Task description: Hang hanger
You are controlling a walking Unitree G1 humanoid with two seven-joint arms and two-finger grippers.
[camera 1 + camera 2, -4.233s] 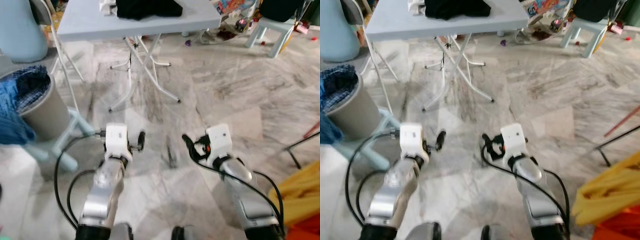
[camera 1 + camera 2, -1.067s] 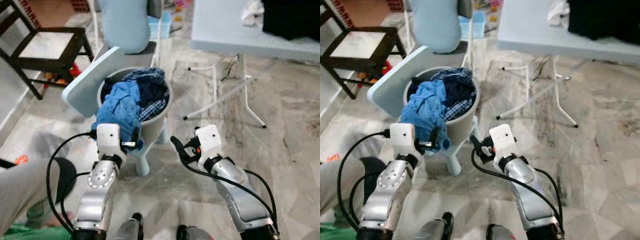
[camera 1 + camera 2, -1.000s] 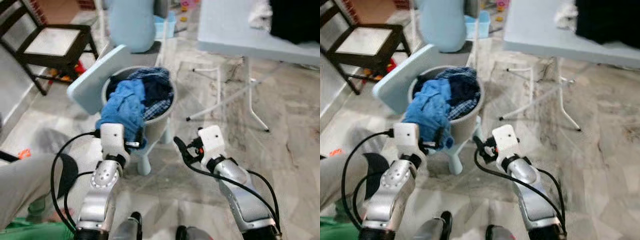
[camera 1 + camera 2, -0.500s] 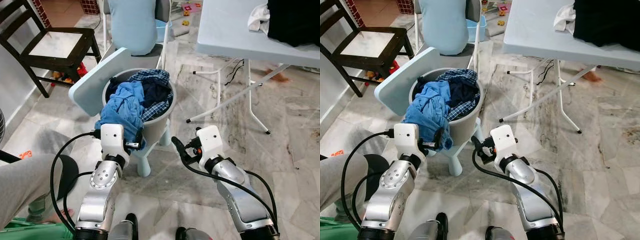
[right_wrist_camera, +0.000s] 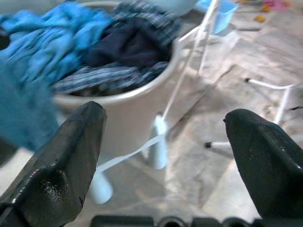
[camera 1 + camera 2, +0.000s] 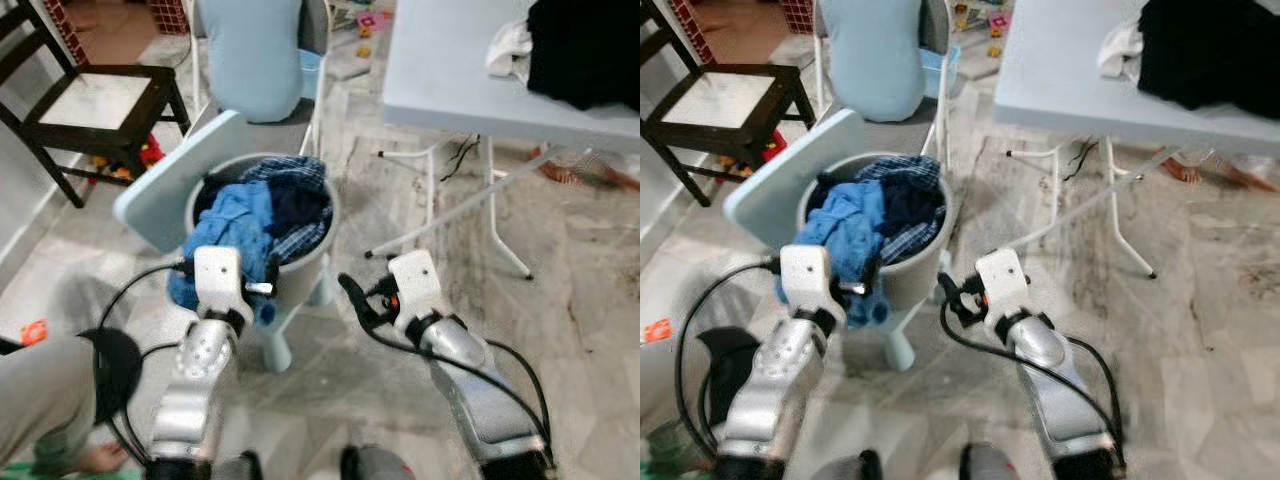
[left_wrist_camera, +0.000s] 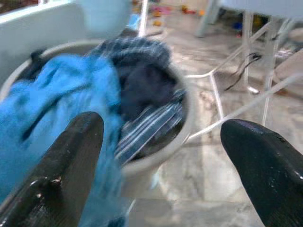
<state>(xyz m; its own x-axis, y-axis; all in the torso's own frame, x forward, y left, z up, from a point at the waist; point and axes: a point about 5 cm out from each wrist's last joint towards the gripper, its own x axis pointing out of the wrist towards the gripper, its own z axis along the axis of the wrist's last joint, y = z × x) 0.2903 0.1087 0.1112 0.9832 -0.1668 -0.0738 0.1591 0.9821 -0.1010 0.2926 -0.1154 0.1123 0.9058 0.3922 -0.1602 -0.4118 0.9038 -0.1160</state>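
At far left a dark chair (image 6: 95, 105) stands by the wall, cut off at the picture's edge, with a person's grey-clad leg (image 6: 40, 395) low in the corner beside a dark round thing, too blurred to name. Next comes a pale blue chair with one grey tub (image 6: 305, 262) on its seat. The tub is heaped with clothes (image 6: 265, 215): one bright blue piece spilling over the rim, one dark piece, one checked piece; how many lie below cannot be told. Behind the tub a folding chair (image 6: 875, 60) carries a light blue cloth over its back, its top cut off.

The left gripper (image 7: 156, 156) hangs just before the tub's near rim, jaws spread wide and holding nothing; the blue cloth blurs behind one finger. The right gripper (image 5: 165, 156) hangs beside it, level with the tub's right wall, jaws also wide and empty. Between and below the two arms lies bare marble floor (image 6: 330, 400), open toward the right.

At right stands one grey table (image 6: 450, 60) on crossed white folding legs, its far and right edges cut off. On it lie one black garment (image 6: 585, 50) and one white cloth (image 6: 508, 45). No hanger can be made out; whether one lies in the heap cannot be told.
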